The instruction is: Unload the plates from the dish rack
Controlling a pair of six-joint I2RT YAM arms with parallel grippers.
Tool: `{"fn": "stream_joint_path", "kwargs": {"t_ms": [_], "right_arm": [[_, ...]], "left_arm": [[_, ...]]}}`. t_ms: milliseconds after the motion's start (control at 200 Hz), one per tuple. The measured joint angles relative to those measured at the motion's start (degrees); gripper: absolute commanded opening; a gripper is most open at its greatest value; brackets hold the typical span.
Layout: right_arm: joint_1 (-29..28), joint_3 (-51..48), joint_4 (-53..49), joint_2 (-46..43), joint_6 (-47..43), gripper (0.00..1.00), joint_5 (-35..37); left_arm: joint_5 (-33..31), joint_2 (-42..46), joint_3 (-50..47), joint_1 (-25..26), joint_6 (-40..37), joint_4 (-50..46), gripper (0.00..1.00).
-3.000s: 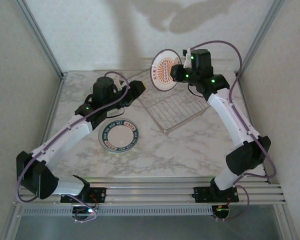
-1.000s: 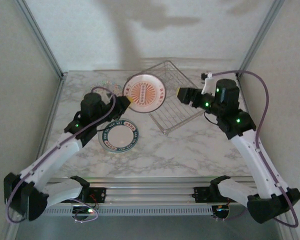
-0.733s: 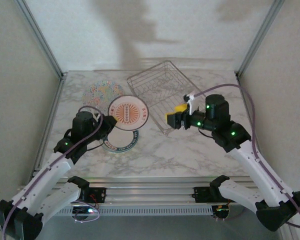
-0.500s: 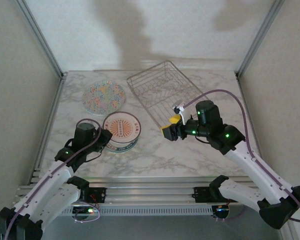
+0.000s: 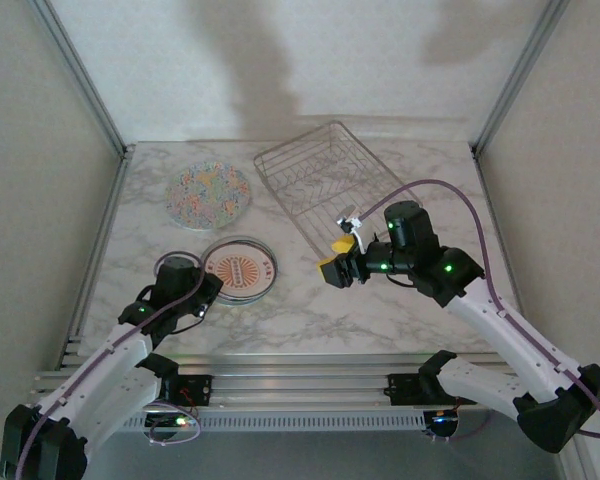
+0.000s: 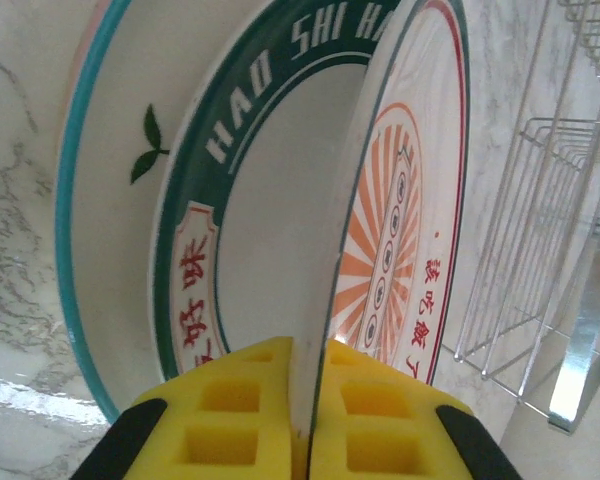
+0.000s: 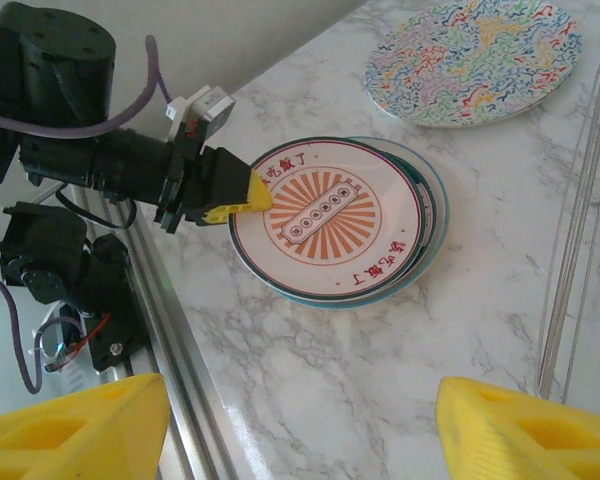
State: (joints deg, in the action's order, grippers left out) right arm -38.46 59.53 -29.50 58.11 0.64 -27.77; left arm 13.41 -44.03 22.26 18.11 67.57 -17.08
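Note:
The white plate with the orange sunburst lies on top of a stack at the front left, and my left gripper is shut on its near rim. In the left wrist view the yellow fingers pinch that sunburst plate, over the white plate with red-and-green motifs and a teal-edged plate. The speckled plate lies flat at the back left. The wire dish rack holds no plates. My right gripper hovers open in front of the rack, with nothing between its fingers.
The right wrist view looks down on the sunburst plate, the left gripper, the speckled plate and the rack's wires. Bare marble lies under the right gripper. The aluminium rail runs along the front edge.
The sunburst plate passed from the right gripper above the rack to the left gripper, which lowered it onto the stack. The right gripper swung forward and left, open.

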Motion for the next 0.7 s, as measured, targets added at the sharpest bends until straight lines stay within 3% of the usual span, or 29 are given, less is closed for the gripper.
{"fn": "stream_joint_path", "kwargs": {"t_ms": [220, 285, 516, 701], "right_arm": [[-0.07, 0.52, 0.04, 1.20, 0.00, 0.72, -0.61], [-0.09, 0.70, 0.07, 1.55, 0.02, 0.72, -0.61], [-0.11, 1.01, 0.07, 2.54, 0.17, 0.72, -0.59], [-0.11, 1.73, 0.09, 2.89, 0.20, 0.72, -0.61]], "left_arm": [[0.00, -1.03, -1.01, -0.33, 0.70, 2.01, 0.00], [0.00, -1.44, -1.01, -0.37, 0.83, 2.14, 0.11], [0.15, -2.32, -0.81, -0.55, 0.92, 2.01, 0.38], [-1.05, -2.97, 1.95, -0.59, 0.09, -1.07, 0.54]]}}
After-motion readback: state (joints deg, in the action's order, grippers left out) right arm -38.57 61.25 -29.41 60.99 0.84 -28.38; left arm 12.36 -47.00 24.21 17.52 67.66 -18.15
